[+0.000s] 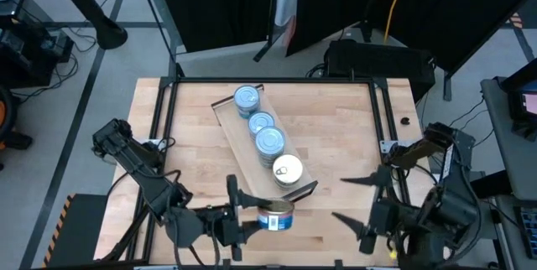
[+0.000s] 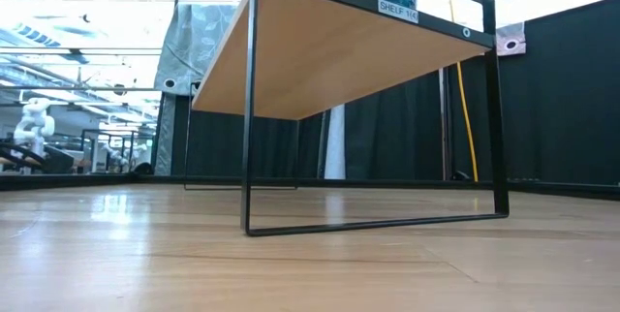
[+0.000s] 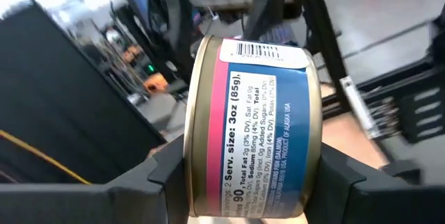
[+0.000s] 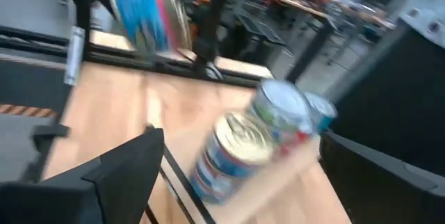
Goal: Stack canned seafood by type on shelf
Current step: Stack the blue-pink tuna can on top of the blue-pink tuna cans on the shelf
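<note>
1. Black curtains hang behind the rig, and the wooden desk [image 1: 336, 136] sits inside a dark frame with cables on the grey floor around it.
2. The shelf [image 1: 243, 148] lies slantwise across the middle of the desk, a light board with dark lips at its short ends; the low view shows its underside and thin black legs.
3. Four stacks of tins stand in a row along the shelf: three with light-blue tops [image 1: 259, 123] toward the far end, and one with a silvery pull-tab top [image 1: 288, 170] at the near end.
4. The left claw [image 1: 252, 217] sits at the near edge of the desk, just beside the shelf's near end, and is clamped on a tin [image 3: 254, 126] turned on its side, one finger on each flat face, the blue-and-pink label showing.
5. The right claw [image 1: 351, 199] hangs over the desk's right side, well apart from the shelf, its fingers spread wide and holding nothing.
6. How many tins make up each stack cannot be told from above, and the right wrist view is blurred, showing only the shelf's end tins and the held tin beyond.
</note>
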Motion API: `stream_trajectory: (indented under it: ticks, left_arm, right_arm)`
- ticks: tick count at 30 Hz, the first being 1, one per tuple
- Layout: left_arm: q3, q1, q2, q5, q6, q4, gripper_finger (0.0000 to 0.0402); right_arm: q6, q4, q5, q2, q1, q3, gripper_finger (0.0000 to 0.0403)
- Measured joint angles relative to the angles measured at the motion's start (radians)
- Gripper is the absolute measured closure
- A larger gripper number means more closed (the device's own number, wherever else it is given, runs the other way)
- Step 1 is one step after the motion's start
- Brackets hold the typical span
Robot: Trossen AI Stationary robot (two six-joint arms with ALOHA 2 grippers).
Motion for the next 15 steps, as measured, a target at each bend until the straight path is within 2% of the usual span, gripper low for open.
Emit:
stream_trajectory:
  ticks: [4,9,12,15]
  left_arm:
    - [0.001,0.047,-0.014,0.000,0.245,0.050,0.0204]
    - [0.001,0.125,-0.011,0.005,0.522,0.102,0.0204]
    - [0.001,0.171,-0.012,0.003,0.599,0.111,0.0204]
    - [0.001,0.195,-0.012,0.001,0.591,0.076,0.0204]
  right_arm:
    - [0.306,-0.160,0.069,0.002,0.037,-0.109,0.0028]
    - [0.576,-0.194,0.155,0.003,0.049,-0.301,0.0028]
    - [0.714,-0.196,0.153,0.003,0.038,-0.409,0.0028]
    - [0.802,-0.199,0.140,0.003,0.021,-0.492,0.0031]
